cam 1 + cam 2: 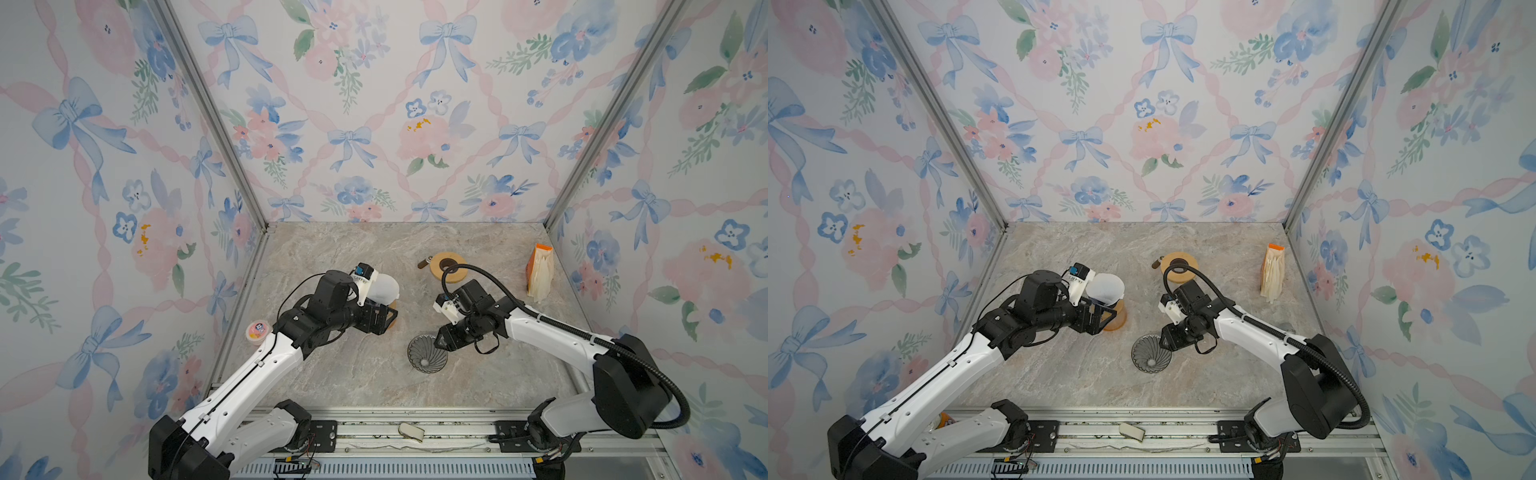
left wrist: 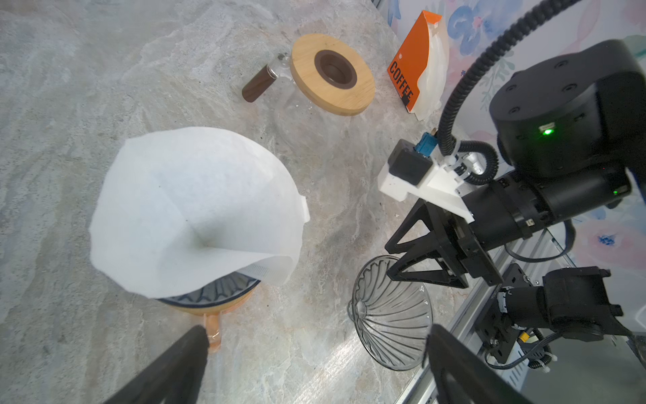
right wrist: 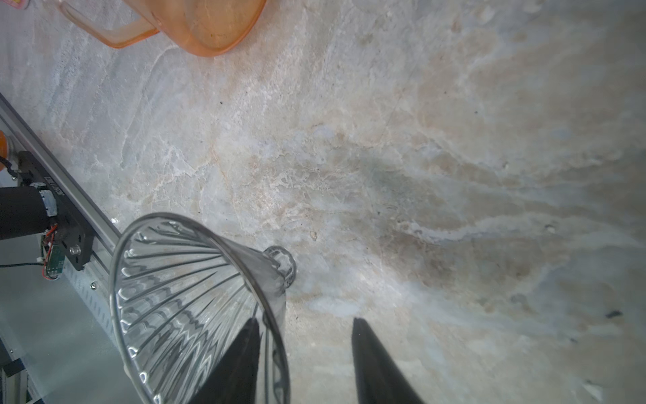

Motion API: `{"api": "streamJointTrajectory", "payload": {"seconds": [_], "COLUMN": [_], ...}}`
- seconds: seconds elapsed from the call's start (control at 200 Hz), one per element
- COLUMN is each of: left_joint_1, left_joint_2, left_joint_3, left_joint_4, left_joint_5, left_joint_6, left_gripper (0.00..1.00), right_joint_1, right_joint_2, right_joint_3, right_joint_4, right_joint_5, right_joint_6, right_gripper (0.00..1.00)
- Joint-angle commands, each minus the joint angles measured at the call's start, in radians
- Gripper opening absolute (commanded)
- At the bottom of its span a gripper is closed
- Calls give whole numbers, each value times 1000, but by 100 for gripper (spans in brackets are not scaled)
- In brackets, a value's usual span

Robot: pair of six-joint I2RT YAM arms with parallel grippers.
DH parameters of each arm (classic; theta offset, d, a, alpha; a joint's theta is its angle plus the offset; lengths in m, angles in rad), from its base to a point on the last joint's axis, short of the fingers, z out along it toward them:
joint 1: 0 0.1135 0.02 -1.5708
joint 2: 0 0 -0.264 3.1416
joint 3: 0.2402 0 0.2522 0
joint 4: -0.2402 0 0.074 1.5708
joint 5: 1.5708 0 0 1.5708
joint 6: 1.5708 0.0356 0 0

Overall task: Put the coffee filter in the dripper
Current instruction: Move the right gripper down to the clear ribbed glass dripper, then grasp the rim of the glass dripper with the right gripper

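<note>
Right gripper (image 3: 304,320) astride glass dripper (image 3: 181,297) rim; filter (image 2: 195,210) sits in orange dripper (image 2: 212,328).

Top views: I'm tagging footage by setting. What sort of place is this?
Likely a robot test booth staged for coffee-making: floral-papered wall panels, marble-look tabletop, clear ribbed glass dripper, orange filter packet.

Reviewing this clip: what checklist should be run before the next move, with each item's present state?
1. Glass dripper upright: ok, it stands mouth up.
2. Right gripper straddles its rim: ok, one finger inside, one outside.
3. Right gripper closed on the rim: not ok, jaws stand apart.
4. Left gripper clear of coffee filter: ok, open, not touching.
5. Coffee filter in orange dripper: ok, it stands in the mouth.
6. Filter fully seated: cannot tell.
</note>
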Motion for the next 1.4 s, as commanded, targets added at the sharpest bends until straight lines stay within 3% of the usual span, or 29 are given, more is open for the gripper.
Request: {"api": "streamJointTrajectory", "payload": {"seconds": [0.0,0.65,1.395], "left_joint_1": [-5,-4,-9], "left_joint_2": [12,72,97], "left_joint_3": [16,47,89], "left_joint_4": [-13,-12,-11], "left_joint_5": [-5,-5,-17], "left_joint_6": [-4,3,1], "left_gripper": [98,98,98], "right_joint_1": [8,11,11], "right_joint_2": [23,34,-25], "right_joint_3": [2,1,-10], "right_joint_4": [2,30,96], "right_joint_5": [-6,-48,-31], "right_joint_6": [2,0,32], "right_gripper": [42,24,11]}}
